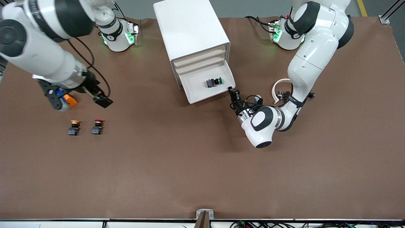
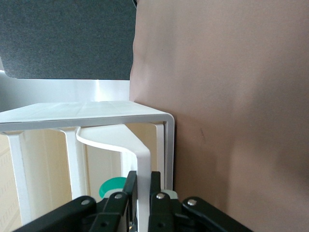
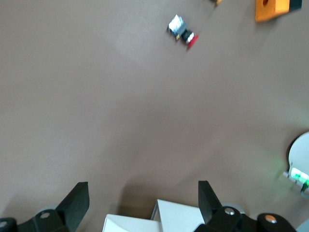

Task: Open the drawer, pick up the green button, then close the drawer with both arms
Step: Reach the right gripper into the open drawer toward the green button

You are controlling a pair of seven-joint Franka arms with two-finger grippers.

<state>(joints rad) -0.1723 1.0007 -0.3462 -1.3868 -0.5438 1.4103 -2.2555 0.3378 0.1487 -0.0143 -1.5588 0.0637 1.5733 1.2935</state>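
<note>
1. Green-capped button (image 1: 214, 82) lies on its side in the pulled-out bottom drawer (image 1: 202, 92) of the white cabinet (image 1: 190, 28); its round glossy cap points toward the left arm's end of the table, and its dark boxy body sits beside it on the drawer's smooth white floor.
2. Drawer is a shallow, thin-walled plastic tray with a low rim; two closed drawer fronts show as pale bands above it in the cabinet's face.
3. Cabinet is a plain matte-white box with rounded edges, standing on the brown, faintly creased table cover (image 1: 190, 164) between the two green-lit bases.
4. Left gripper (image 1: 232, 93) is at the drawer's front corner toward the left arm's end of the table. In the left wrist view its black fingers (image 2: 129, 186) are pinched tight on the thin white rim of the open drawer; a sliver of the green cap shows just beside them.
5. Right gripper (image 3: 142, 205) hangs in the air toward the right arm's end of the table, its jaws spread wide with nothing between them; its wrist view shows wedge-shaped black fingertips (image 3: 77, 200) over the cabinet's white top corner.
6. Yellow-capped button (image 1: 73, 127) and red-capped button (image 1: 97, 126) stand side by side on the cover, nearer the front camera than the right arm's wrist.
7. Orange block (image 1: 70, 102) with a black part shows just under the right arm's wrist.
</note>
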